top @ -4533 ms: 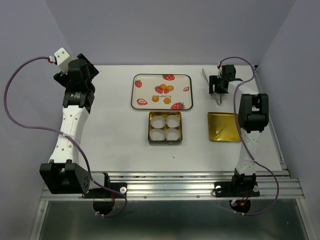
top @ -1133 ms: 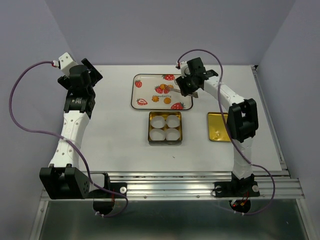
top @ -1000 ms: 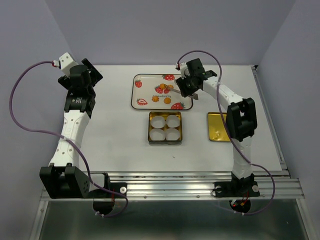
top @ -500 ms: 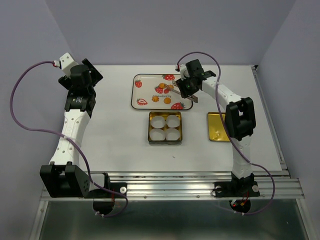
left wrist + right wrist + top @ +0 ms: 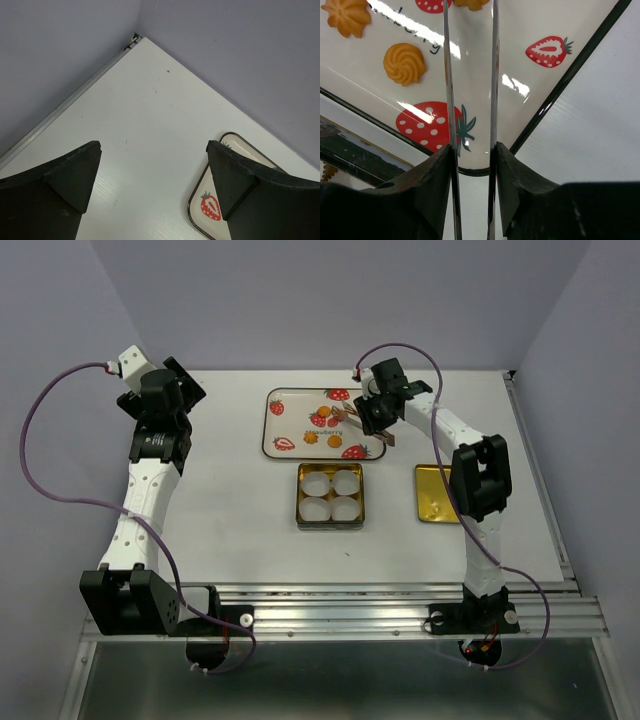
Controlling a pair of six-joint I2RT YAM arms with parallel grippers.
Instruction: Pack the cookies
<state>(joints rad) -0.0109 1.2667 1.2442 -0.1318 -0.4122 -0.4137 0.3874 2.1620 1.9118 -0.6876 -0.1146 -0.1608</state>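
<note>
Since the earliest frame my right arm has swung from the far right of the table across to the strawberry-printed tray (image 5: 298, 410). Over the last second it has only crept a little further over the tray's right end. The left arm has barely shifted.

Nothing is packed yet, as far as I can judge. The gold tin (image 5: 299, 510) sits just below the tray in the top view. Its four white paper cups (image 5: 331, 495) look empty, and its lid (image 5: 436, 502) lies off to the right, partly behind my arm. All the cookies (image 5: 329, 418) are on the tray, so every transfer is left to do.

The right gripper (image 5: 471, 155) is clamped on a pair of metal tweezers (image 5: 494, 75), whose two blades stand a little apart with a cookie between them. In the right wrist view the nearest swirled cookie (image 5: 404, 63) lies left of the left blade, outside the gap. Another sits in the upper left corner, and a third peeks in at the top edge between the blades. The tips run out of frame, so I cannot tell whether they touch it.

The left gripper (image 5: 154, 150) is spread wide and empty over the table's (image 5: 150, 95) far corner, well apart from the cookies.
</note>
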